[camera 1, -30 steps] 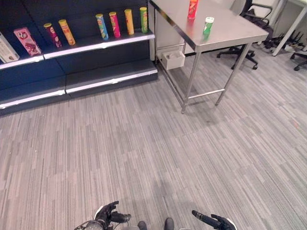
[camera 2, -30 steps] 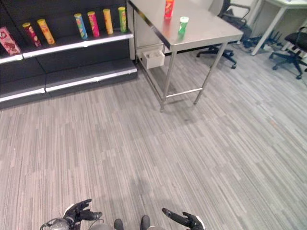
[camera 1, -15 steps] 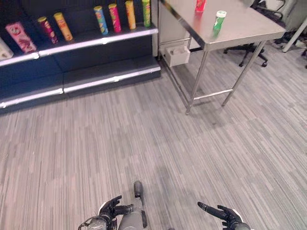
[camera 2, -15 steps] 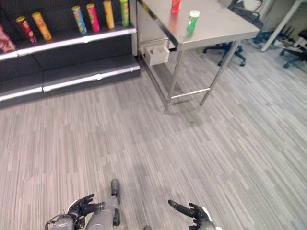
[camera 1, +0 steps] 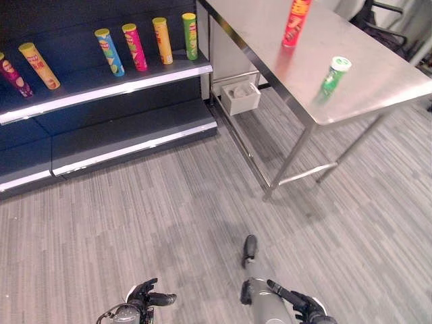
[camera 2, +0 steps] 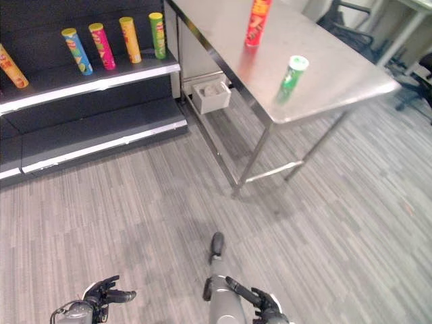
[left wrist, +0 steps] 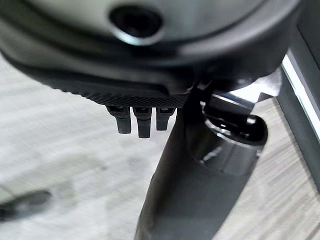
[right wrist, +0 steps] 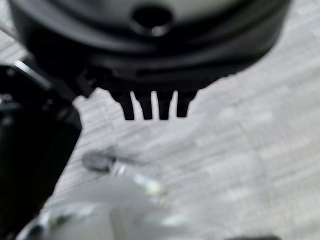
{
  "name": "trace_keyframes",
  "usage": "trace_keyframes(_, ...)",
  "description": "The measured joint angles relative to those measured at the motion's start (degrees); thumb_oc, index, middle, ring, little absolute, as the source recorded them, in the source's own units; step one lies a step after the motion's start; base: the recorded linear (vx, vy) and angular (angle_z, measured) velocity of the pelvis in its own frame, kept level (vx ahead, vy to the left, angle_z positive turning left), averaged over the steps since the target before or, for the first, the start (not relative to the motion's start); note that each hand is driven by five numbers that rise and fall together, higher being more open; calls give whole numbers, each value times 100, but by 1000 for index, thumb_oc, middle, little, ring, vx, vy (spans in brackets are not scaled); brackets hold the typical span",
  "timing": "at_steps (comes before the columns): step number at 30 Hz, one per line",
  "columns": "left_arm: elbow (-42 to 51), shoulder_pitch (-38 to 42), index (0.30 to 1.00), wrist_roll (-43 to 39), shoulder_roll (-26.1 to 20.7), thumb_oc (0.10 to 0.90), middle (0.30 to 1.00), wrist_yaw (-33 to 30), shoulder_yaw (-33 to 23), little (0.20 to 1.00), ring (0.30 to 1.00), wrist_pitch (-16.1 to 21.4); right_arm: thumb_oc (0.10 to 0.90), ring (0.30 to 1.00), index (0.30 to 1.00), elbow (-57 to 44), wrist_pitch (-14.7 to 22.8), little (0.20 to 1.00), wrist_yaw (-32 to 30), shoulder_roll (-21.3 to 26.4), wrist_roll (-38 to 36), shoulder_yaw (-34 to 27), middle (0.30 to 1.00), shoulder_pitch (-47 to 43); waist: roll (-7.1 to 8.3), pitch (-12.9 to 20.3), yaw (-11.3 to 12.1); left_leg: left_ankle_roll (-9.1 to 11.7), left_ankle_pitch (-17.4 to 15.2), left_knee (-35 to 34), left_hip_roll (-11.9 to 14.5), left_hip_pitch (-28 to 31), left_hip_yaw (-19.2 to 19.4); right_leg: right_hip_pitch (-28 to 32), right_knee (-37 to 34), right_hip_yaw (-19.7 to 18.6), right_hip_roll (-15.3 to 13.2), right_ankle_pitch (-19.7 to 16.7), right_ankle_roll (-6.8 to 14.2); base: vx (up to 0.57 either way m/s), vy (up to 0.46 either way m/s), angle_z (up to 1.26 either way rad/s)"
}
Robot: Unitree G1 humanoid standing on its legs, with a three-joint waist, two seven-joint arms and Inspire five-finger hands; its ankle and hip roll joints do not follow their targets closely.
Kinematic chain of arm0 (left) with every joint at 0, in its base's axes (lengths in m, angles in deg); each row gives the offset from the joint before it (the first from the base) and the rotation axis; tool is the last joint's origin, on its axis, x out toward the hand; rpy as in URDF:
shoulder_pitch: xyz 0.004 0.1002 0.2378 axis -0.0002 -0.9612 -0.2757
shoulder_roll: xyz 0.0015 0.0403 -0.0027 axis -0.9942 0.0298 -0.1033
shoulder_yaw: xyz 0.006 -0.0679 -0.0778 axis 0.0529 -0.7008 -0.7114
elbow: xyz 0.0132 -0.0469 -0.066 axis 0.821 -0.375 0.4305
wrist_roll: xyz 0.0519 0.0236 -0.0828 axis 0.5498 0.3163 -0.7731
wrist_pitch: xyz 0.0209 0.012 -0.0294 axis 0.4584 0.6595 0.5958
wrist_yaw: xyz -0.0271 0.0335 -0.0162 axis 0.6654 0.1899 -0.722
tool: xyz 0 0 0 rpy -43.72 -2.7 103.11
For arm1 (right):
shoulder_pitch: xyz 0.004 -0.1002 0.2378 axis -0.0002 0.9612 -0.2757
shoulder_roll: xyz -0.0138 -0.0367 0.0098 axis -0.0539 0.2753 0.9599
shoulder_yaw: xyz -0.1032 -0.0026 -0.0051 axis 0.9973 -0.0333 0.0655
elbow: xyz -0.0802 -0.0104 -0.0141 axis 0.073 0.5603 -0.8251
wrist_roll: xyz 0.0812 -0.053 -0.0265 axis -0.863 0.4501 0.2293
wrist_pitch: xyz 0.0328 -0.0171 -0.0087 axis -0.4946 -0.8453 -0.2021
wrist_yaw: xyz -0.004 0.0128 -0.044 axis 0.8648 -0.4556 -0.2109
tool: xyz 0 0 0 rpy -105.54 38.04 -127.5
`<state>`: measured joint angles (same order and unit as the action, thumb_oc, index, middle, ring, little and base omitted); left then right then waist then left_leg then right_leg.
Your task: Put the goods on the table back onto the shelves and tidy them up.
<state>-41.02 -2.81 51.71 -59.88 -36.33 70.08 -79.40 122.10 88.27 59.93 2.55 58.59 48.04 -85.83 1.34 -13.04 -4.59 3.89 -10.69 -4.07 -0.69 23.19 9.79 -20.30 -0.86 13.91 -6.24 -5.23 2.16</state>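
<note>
A tall can and a short tub stand on the steel table (camera 1: 385,77) at the upper right: a red can (camera 1: 295,22) farther back and a green tub (camera 1: 333,74) with a white lid nearer the front edge. The dark shelves (camera 1: 101,94) at the upper left carry a row of upright cans: orange (camera 1: 38,65), blue (camera 1: 108,51), pink (camera 1: 133,46), yellow (camera 1: 161,40) and green (camera 1: 190,36). My left hand (camera 1: 145,297) and right hand (camera 1: 297,307) hang low over the grey floor, far from the table. Both are open and hold nothing; short straight fingers (left wrist: 140,120) show in the left wrist view.
A small white box (camera 1: 240,97) is under the table. A black office chair (camera 2: 351,20) stands beyond the table at the far right. Striped grey floor lies between me and the table.
The whole picture has shifted: the camera has come closer to the table and shelves, which now look larger. Both hands stay low and empty.
</note>
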Motion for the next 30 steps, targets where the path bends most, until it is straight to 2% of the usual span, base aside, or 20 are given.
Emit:
trace_keyframes(1, 7, -28, 900, 3, 125, 800, 900, 0, -1, 900, 900, 10, 800, 900, 900, 57, 3, 900, -17, 91, 9, 2, 900, -16, -137, 27, 27, 88, 11, 180, 178, 80, -36, 70, 142, 7, 104, -355, -165, 320, -221, 5)
trace_keyframes(3, 13, -40, 900, 3, 237, 800, 900, 20, -1, 900, 900, 7, 800, 900, 900, 34, 6, 900, 4, 153, 12, 48, 900, -46, -121, 27, 14, 455, 237, 990, 371, -96, -270, 371, 168, -10, 136, -922, -633, 296, -238, 28)
trace_keyframes(4, 44, -37, 900, 2, 342, 800, 900, 18, 1, 900, 900, 20, 800, 900, 900, 30, 2, 900, 14, 240, 12, 67, 900, -38, -197, 51, 20, 448, 188, 1252, 509, -194, -345, 534, 167, 4, 234, -868, -644, 312, -319, 34)
trace_keyframes(5, 214, -15, 900, 1, 368, 800, 900, 66, 8, 900, 900, 78, 800, 900, 900, -45, 14, 900, 10, 316, 10, 62, 900, -104, -165, 37, 43, 383, 112, 1402, 516, -576, -409, 786, 66, 11, 299, -664, -741, 277, -329, 23)
trace_keyframes(7, 383, 2, 900, -2, 368, 800, 900, 110, 12, 900, 900, 97, 800, 900, 900, -199, 58, 900, 5, 431, 5, 51, 900, -125, -118, 9, 62, 533, 353, 2487, 576, -1296, -256, 1312, -347, 77, 427, -567, -743, 182, -253, 5)
trace_keyframes(10, 415, -80, 900, -14, 373, 800, 900, 98, -78, 900, 900, 117, 800, 900, 900, -329, 88, 900, -22, 476, -19, 37, 900, -106, -86, 61, 46, 884, 1312, 3942, 697, -1855, -611, 1689, -383, 79, 613, -315, -769, 113, -183, -20)
trace_keyframes(11, 398, -106, 900, -17, 350, 800, 900, 76, -69, 900, 900, 117, 800, 900, 900, -347, 107, 900, -23, 449, -23, 36, 900, -94, -30, 61, 66, 962, 1775, 4494, 720, -2130, -661, 1809, -393, 26, 554, -260, -780, 184, -121, -3)
trace_keyframes(12, 357, -34, 900, -18, 332, 800, 900, 48, -42, 900, 900, 117, 800, 900, 900, -297, 99, 900, -44, 403, -46, 39, 900, -129, 113, -21, 63, 707, 1350, 4864, 832, -2584, -420, 1952, -445, -5, 505, -129, -928, 169, 6, -2)
trace_keyframes(13, 376, -12, 900, -20, 311, 800, 900, 31, -36, 900, 900, 120, 800, 900, 900, -230, 75, 900, -47, 367, -47, 59, 900, -167, 185, -61, 88, 582, 1180, 4799, 917, -2778, -207, 2002, -444, -13, 472, -125, -906, 170, 6, 2)
trace_keyframes(15, 389, -47, 900, -20, 267, 800, 900, 19, -36, 900, 900, 114, 800, 900, 900, -209, 48, 900, -57, 310, -50, 69, 900, -160, 282, -113, 94, 314, 952, 3568, 1076, -2818, 240, 2175, -442, 12, 452, 5, -874, 113, 56, -11)
trace_keyframes(16, 386, -50, 900, -19, 256, 800, 900, 6, -37, 900, 900, 111, 800, 900, 900, -214, 58, 900, -92, 320, -51, 69, 900, -165, 279, -152, 86, 404, 1015, 2266, 1080, -2928, 228, 2309, -443, 7, 473, 72, -851, 217, 140, -24)
trace_keyframes(17, 365, -50, 900, -19, 257, 800, 900, 3, -39, 900, 900, 110, 800, 900, 900, -220, 60, 900, -105, 343, -51, 87, 900, -165, 254, -168, 85, 445, 1078, 1749, 1064, -2962, 206, 2378, -443, -3, 479, 98, -814, 213, 154, -34)
trace_keyframes(19, 336, -88, 900, -26, 271, 800, 900, 2, 7, 900, 900, 115, 800, 900, 900, -136, 67, 900, -132, 426, -47, 148, 900, -124, 31, -153, 80, 732, 1429, 80, 863, -2917, -529, 2563, -469, -109, 567, 386, -509, 144, 142, -22)
trace_keyframes(20, 341, -63, 900, -27, 286, 800, 900, 1, 9, 900, 900, 116, 800, 900, 900, -15, 60, 900, -136, 459, -48, 127, 900, -141, -90, -206, 77, 737, 1571, -161, 859, -2974, -794, 2665, -487, -144, 610, 400, -487, 96, 133, -76)
trace_keyframes(21, 348, -256, 900, -27, 282, 800, 900, -5, 8, 900, 900, 103, 800, 900, 900, 168, 60, 900, -137, 473, -47, 30, 900, -99, -261, -161, 151, 470, 1757, -91, 857, -2849, -698, 2790, -489, -426, 618, 451, -397, 143, 182, -91)
trace_keyframes(22, 333, -362, 900, -27, 304, 800, 900, -4, 11, 900, 900, 82, 800, 900, 900, 199, 93, 900, -141, 521, -46, 15, 900, -3, -397, -77, 111, 445, 1756, 31, 869, -2746, -697, 2854, -488, -521, 618, 512, -287, 174, 241, -99)
trace_keyframes(23, 262, -372, 900, -26, 292, 800, 900, -19, 27, 900, 900, 79, 800, 900, 900, 232, 81, 900, -161, 506, -47, -7, 900, 146, -389, -32, 31, 82, 2136, -124, 687, -2529, -502, 2965, -450, -631, 429, 569, -43, 164, 229, -71)
trace_keyframes(25, 161, -393, 900, -21, 18, 800, 900, -25, -28, 900, 900, 94, 800, 900, 900, 328, 71, 900, -161, 357, -69, -405, 900, 246, -152, 41, -6, -207, 1946, -123, 345, -2360, -93, 2975, -437, -728, 8, 603, 272, 112, 172, -67)
trace_keyframes(27, 197, -349, 900, -13, -230, 800, 900, -36, -78, 900, 900, 114, 800, 900, 900, 251, 47, 900, -171, 374, -83, -824, 900, 353, -27, 88, -98, -297, 1867, -126, 227, -2298, 4, 2972, -438, -704, -106, 573, 377, 135, 175, -32)
trace_keyframes(30, 387, -560, 900, 12, -468, 800, 900, -15, -331, 900, 900, 122, 800, 900, 900, -750, 75, 900, -310, 562, -178, -2213, 900, 864, 41, 121, -139, -323, 1662, -157, 174, -1984, 298, 3119, -442, -826, -201, 585, 466, 90, 122, -47)
